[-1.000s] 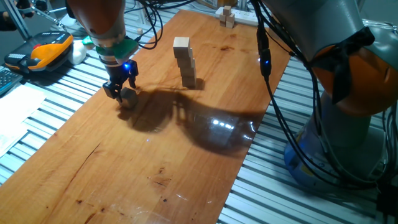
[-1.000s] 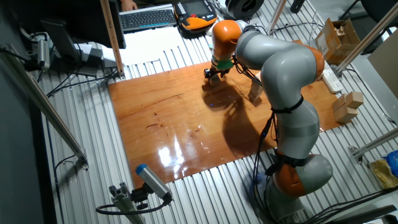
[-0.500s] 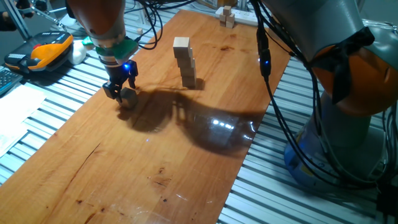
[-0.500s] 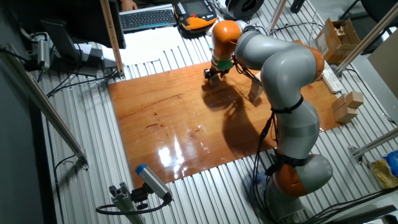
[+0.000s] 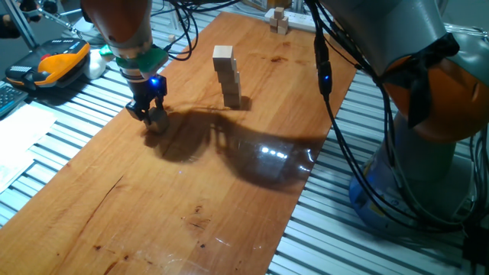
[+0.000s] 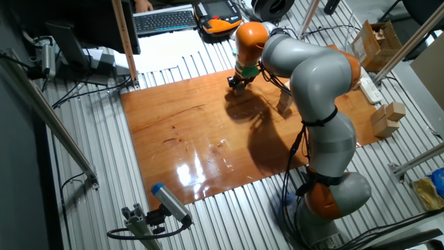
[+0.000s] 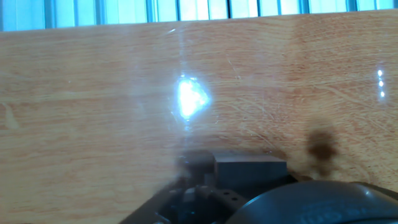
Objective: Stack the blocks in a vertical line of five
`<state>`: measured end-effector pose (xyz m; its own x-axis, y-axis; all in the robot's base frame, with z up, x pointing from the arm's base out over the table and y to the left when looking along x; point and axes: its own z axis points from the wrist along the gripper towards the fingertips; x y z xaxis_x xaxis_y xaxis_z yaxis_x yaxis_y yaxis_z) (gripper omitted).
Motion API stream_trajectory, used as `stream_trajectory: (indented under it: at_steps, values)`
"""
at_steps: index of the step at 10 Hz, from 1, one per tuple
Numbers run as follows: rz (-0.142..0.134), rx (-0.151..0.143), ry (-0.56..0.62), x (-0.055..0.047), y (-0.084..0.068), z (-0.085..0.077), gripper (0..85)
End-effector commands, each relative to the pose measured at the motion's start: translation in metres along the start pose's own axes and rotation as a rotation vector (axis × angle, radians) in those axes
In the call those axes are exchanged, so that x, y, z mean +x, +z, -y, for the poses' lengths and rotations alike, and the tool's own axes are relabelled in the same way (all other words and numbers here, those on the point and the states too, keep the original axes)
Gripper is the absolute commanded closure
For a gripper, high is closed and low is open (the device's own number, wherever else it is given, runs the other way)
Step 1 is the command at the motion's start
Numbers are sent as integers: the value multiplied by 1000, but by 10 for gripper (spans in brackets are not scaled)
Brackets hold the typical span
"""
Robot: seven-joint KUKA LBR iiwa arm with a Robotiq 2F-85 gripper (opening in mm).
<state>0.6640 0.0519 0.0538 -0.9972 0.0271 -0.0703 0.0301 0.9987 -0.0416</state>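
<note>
Gripper down at the far edge of the wooden board, fingers closing on one small block.

That cube looks plain and dim in the arm's shadow, resting on the board. A stack of four matching pale cubes stands upright further along the board, slightly staggered, well apart from the gripper. A cardboard box sits off the table's far side; I can't make out its contents. Larger pale wooden blocks lie beside the board.
</note>
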Motion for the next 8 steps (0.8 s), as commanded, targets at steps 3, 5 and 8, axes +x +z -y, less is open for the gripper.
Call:
stream_trajectory:
  at_steps: [3,5,8]
  values:
    - [-3,1,-5,0,2,0,340]
    - [-9,-4,-10,0,2,0,340]
    - [-43,-20,-34,-2,-6,2,850]
